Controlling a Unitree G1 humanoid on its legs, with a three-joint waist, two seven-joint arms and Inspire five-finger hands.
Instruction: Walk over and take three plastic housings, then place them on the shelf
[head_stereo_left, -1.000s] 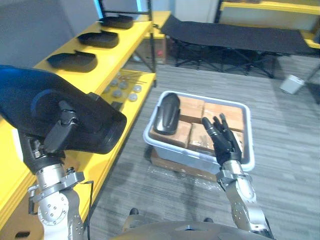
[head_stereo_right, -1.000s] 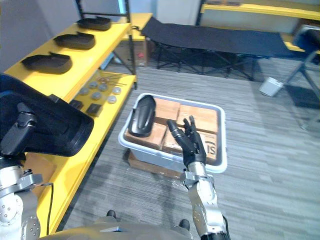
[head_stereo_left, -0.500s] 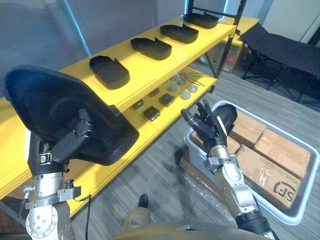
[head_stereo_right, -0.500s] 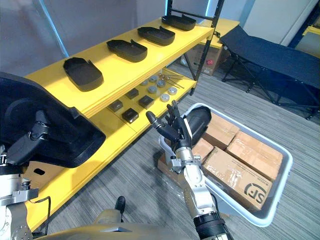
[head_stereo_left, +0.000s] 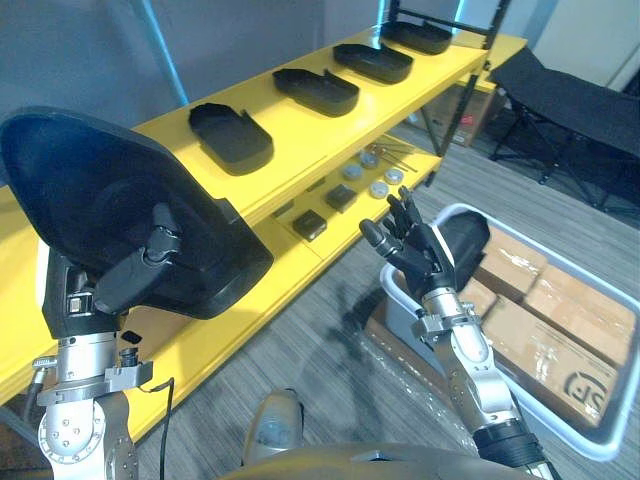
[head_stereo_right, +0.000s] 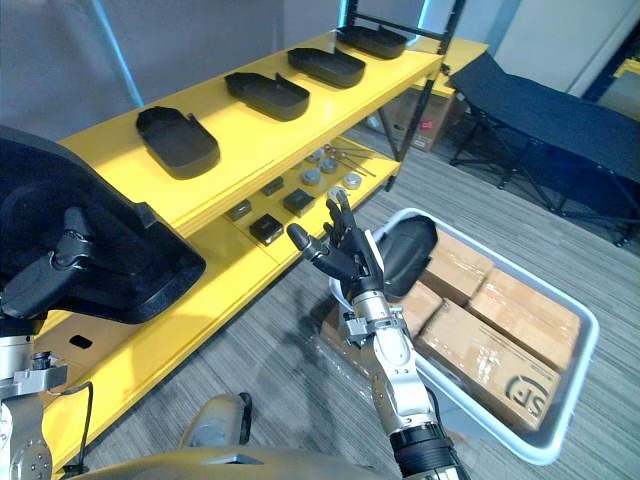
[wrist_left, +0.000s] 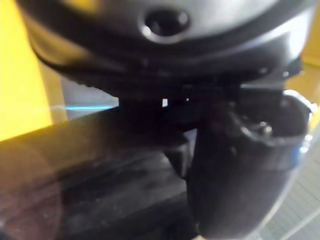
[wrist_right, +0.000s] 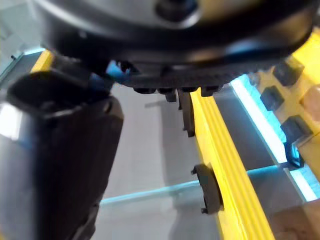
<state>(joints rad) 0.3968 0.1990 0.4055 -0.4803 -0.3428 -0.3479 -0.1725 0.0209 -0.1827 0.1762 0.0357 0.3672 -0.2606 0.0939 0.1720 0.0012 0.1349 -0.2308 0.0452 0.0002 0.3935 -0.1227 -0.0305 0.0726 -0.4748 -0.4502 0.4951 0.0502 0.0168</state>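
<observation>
- Since half a second ago the whole view has slid a little toward 3 o'clock, which is a camera shift. Shelf and tub contents lie as before.
- Left hand (head_stereo_left: 127, 284), at 8 o'clock: clamped round a large black moulded plastic housing (head_stereo_left: 110, 200), raised in front of the shelf's front edge.
- Right hand (head_stereo_left: 424, 262), at centre: fingers spread wide, holding nothing, just beside the tub's near corner.
- Long yellow two-tier shelf (head_stereo_left: 300, 138), running from 9 to 1 o'clock. The top tier bears four shallow black plastic housings (head_stereo_left: 231, 136), (head_stereo_left: 316, 90), (head_stereo_left: 373, 62), (head_stereo_left: 421, 36) in a row, well apart, with bare board between them.
- Lower tier: small black blocks (head_stereo_left: 310, 225) and round silver discs (head_stereo_left: 378, 188).
- Pale grey plastic tub (head_stereo_right: 560, 440), at 4 o'clock: brown cardboard boxes (head_stereo_left: 565, 365) lie flat inside it, and one rounded black housing (head_stereo_right: 408, 255) leans at the corner behind the right hand.
- Grey plank floor (head_stereo_left: 330, 340): an open strip between shelf front and tub.
- Black folding cot (head_stereo_left: 580, 95), at 2 o'clock.
</observation>
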